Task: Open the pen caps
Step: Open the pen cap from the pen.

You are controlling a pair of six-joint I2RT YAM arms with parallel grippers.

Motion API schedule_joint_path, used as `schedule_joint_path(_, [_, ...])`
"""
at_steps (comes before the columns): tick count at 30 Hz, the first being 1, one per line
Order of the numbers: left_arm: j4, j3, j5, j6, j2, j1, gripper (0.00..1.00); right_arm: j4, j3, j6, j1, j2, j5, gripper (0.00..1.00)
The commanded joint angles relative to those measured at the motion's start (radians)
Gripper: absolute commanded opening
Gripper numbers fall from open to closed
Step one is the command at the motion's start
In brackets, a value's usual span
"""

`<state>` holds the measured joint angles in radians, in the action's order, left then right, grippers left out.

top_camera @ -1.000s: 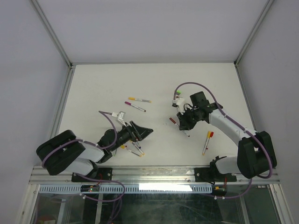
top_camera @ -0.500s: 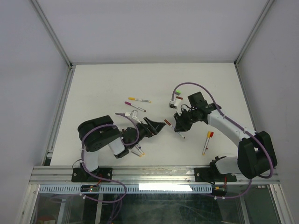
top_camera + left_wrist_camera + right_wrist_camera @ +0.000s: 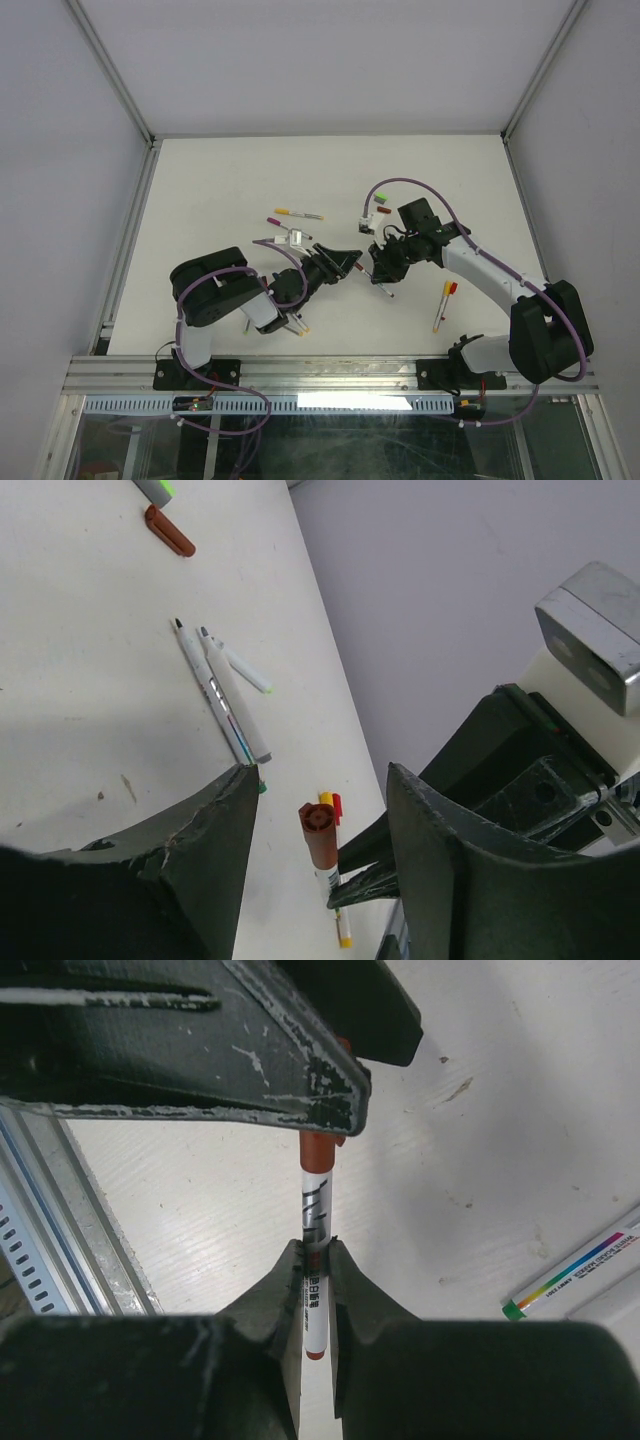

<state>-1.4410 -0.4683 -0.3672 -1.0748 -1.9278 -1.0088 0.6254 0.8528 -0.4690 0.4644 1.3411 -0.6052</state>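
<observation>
My right gripper [image 3: 315,1250] is shut on the white barrel of a pen [image 3: 314,1210] and holds it above the table. The pen's dark red cap [image 3: 318,832] points at my left gripper [image 3: 320,780]. That gripper is open, one jaw on each side of the cap and not touching it. In the top view the left gripper [image 3: 348,262] and right gripper [image 3: 378,272] meet at mid-table. In the right wrist view the cap [image 3: 320,1146] is half hidden under a left finger [image 3: 250,1050].
Two uncapped pens [image 3: 215,690] and a loose dark red cap [image 3: 168,530] lie beyond. Yellow- and red-capped pens [image 3: 445,300] lie at the right. A yellow-capped pen [image 3: 298,213] lies at the back. More pens [image 3: 295,322] lie by the left arm. A green-ended pen [image 3: 580,1270] lies nearby.
My left arm has swung right and reached forward, bringing its open jaws around the cap. My right gripper has shifted slightly left with the pen.
</observation>
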Motion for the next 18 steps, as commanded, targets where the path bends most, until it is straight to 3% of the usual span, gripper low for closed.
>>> schedule_joint_path(1, [-0.115, -0.03, -0.008, -0.035, -0.01, -0.013, 0.5, -0.041, 0.019, 0.01, 0.008, -0.012, 0.013, 0.0])
schedule_joint_path(5, [-0.112, -0.03, 0.002, -0.05, -0.013, -0.021, 0.41, -0.043, 0.019, 0.01, 0.012, -0.004, 0.024, 0.0])
schedule_joint_path(12, [-0.093, -0.04, 0.004, -0.075, -0.028, -0.045, 0.35, -0.044, 0.018, 0.012, 0.019, 0.001, 0.034, 0.0])
schedule_joint_path(18, [-0.094, -0.046, 0.008, -0.074, -0.037, -0.05, 0.14, -0.042, 0.019, 0.01, 0.021, 0.005, 0.035, 0.0])
